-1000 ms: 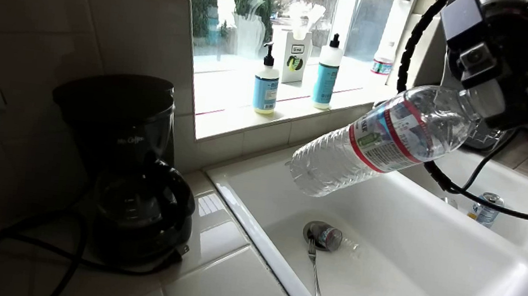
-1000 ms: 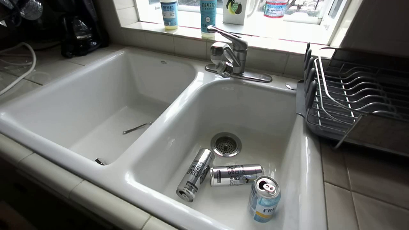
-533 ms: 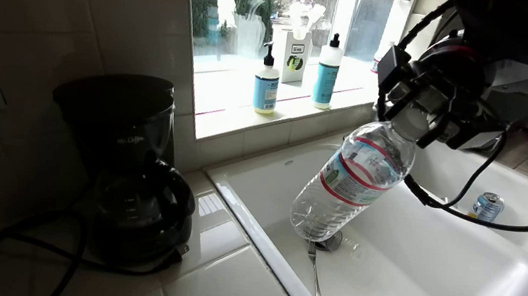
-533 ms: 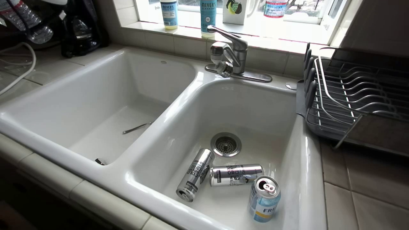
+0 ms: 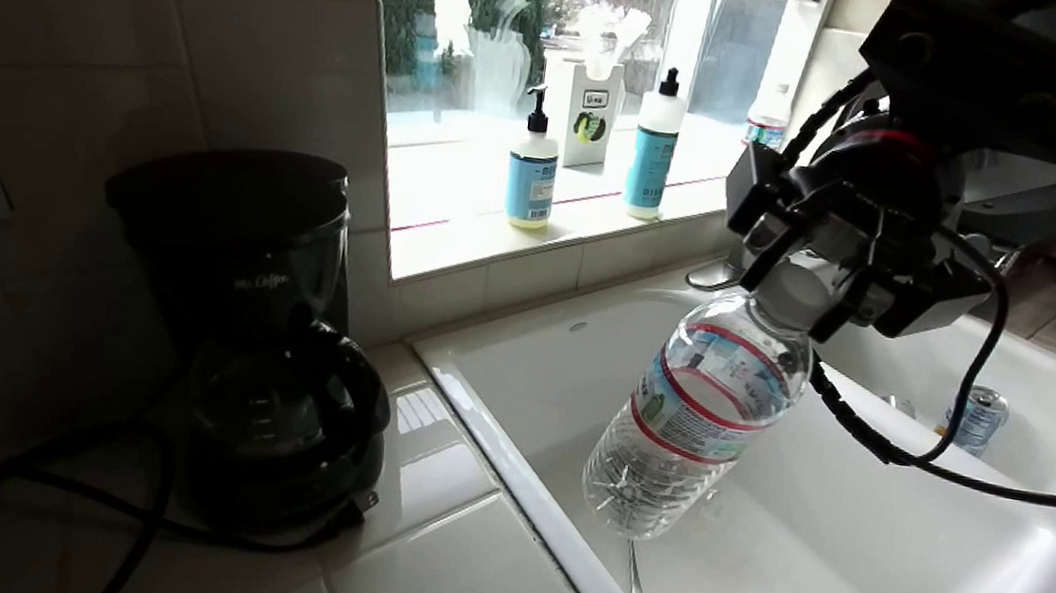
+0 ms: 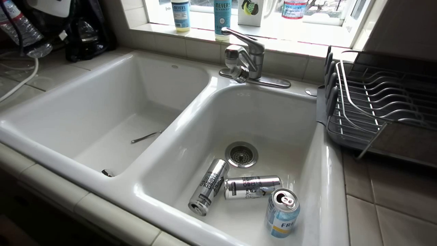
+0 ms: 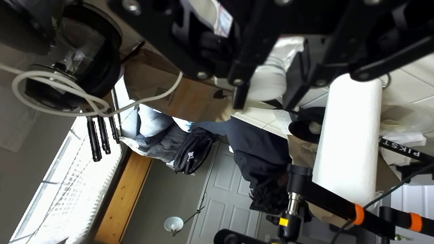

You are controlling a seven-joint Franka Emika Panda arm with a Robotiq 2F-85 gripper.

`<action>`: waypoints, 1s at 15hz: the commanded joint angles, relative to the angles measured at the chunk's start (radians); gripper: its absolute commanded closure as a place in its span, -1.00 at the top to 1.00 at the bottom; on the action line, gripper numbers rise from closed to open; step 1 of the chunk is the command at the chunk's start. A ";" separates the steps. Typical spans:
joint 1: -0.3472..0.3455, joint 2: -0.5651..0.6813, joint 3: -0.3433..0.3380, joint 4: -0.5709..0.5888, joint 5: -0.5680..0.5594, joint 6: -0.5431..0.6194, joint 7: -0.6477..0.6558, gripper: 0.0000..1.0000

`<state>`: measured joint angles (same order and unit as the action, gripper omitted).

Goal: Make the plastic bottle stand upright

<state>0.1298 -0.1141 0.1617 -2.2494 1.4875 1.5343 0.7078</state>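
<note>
The plastic bottle (image 5: 701, 408) is clear and ribbed, with a white cap and a red-edged label. It hangs tilted in the air, cap up and base toward the lower left. It overlaps the sink in that exterior view, and its lower part also shows in an exterior view at the upper left corner (image 6: 30, 36), near the coffee maker. My gripper (image 5: 786, 313) is shut on the bottle at its cap. In the wrist view my gripper (image 7: 265, 101) has the white cap (image 7: 268, 83) between its two fingers; the bottle's body is mostly hidden behind the gripper.
A black coffee maker (image 5: 261, 334) stands on the tiled counter (image 5: 454, 570) beside the white sink (image 5: 518, 497). Soap bottles (image 5: 532, 176) stand on the windowsill. Cans (image 6: 252, 187) and cutlery lie in the basins. A faucet (image 6: 256, 58) and dish rack (image 6: 382, 99) stand behind and beside.
The bottle has swung from a strong slant to a steeper, more upright tilt and moved lower. My gripper has moved down and to the left in an exterior view, still holding the cap.
</note>
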 commanded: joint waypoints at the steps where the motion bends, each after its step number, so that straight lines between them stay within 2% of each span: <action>1: 0.001 0.024 -0.005 -0.001 0.028 -0.033 0.043 -0.84; 7: -0.004 0.104 -0.023 0.034 0.129 -0.126 0.158 -0.84; 11: 0.019 0.151 0.000 0.099 0.061 0.007 0.236 -0.84; 15: 0.052 0.184 0.023 0.147 0.033 0.119 0.210 -0.84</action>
<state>0.1551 0.0381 0.1682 -2.1533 1.5453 1.5877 0.9174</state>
